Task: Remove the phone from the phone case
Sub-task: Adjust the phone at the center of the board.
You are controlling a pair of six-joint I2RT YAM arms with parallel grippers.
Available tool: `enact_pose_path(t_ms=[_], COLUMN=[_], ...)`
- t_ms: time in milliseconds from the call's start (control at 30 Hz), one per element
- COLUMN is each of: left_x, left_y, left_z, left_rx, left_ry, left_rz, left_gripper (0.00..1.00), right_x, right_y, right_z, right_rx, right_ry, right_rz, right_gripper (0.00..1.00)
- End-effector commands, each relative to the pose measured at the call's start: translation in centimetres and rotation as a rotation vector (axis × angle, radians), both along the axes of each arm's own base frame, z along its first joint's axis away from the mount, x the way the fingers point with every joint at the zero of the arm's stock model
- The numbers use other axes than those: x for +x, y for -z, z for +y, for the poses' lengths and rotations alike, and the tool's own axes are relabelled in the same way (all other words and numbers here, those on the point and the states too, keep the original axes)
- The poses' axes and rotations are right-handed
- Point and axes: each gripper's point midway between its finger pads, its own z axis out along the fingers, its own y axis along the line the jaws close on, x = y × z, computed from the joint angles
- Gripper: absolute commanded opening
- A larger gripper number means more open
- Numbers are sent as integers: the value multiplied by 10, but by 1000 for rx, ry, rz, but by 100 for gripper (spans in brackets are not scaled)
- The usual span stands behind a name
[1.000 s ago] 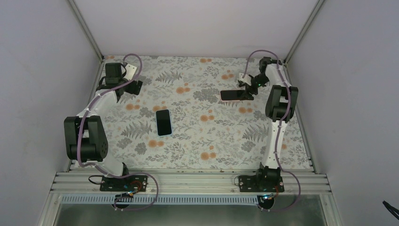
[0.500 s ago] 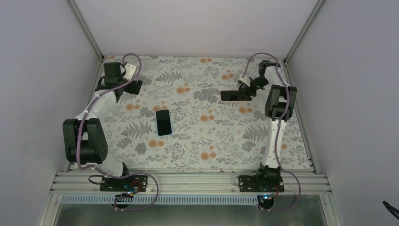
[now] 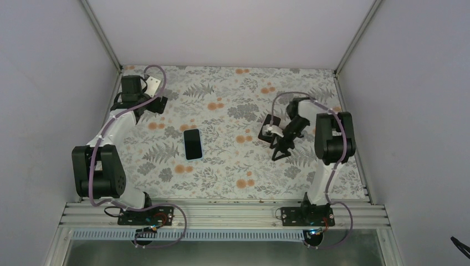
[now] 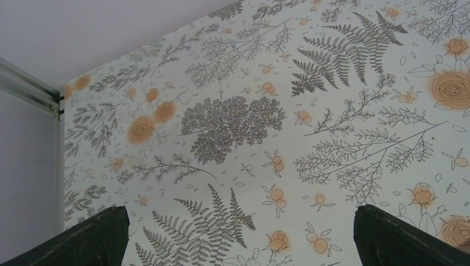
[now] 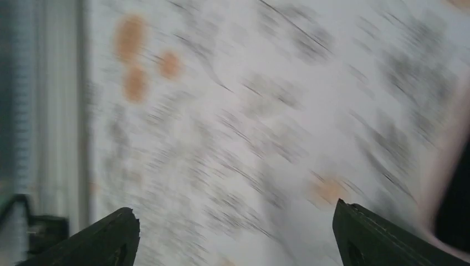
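Blurred view onto a flowered tabletop (image 5: 249, 111) of grey ferns and orange blooms. The right gripper (image 5: 235, 241) stands wide, its dark fingertips (image 5: 111, 241) at the lower corners, nothing between them. A metal rail (image 5: 55, 111) runs along the left. At the right edge is a dark shape (image 5: 457, 205) with a pale rim, too blurred to name.

walls (image 3: 50, 66): plain pale grey, 3 sides | tabletop (image 3: 233, 166): floral/fern print | alu rail (image 3: 221, 213) near edge

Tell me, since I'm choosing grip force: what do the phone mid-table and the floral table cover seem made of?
Phone: smooth black face, likely glass, with pale rim, perhaps plastic. Table cover: flat matte printed sheet, paper or vinyl; no weave shows.
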Motion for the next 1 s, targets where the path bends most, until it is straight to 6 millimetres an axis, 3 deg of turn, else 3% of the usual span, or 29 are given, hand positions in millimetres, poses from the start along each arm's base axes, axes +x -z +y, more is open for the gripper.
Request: enact_pose_path(t_ms=[0,100,233,300,367,400,433,500,533,567,633,700,833,967], left_x=[1,4,7,12,20,24,28,34,35,36,37,36,37,45], left_y=[0,3,-1,-3,-3,-2,0,7,12,15,22,25,23,16], left_z=[-1,-2,1,5,10,10,11,11,11,12,16,19,15,10], left_rx=[-9,-13,32,57,69,69,68,66,69,77,93,104,86,78], left_ry=[14,19,25,14,-3,-10,-14,-15,-14,-16,-31,-46,-32,-1], left_rz=[-6,5,-17,-32,-39,-36,-33,-13,1,16,50,74,96,74], left_gripper=[100,100,100,100,100,100,100,100,100,100,100,100,100,100], right_x=[7,54,86,109,124,134,137,138,135,127,104,91,83,71], right_y=[-50,-85,-114,-111,-96,-91,-83,-62,-50,-39,-25,-24,-28,-20], right_z=[31,17,-11,-24,-37,-44,-50,-58,-62,-65,-68,-65,-53,-39], right_rx=[164,265,279,201,106,63,30,-29,-63,-95,-119,-100,-44,-18], right_ry=[-20,75,76,92,93,92,86,80,80,57,9,4,16,6], right_rz=[-124,-264,-467,-557,-553,-541,-500,-397,-360,-333,-285,-263,-252,-210], right_gripper=[88,87,90,90,90,84,72,29,15,10,4,4,3,3])
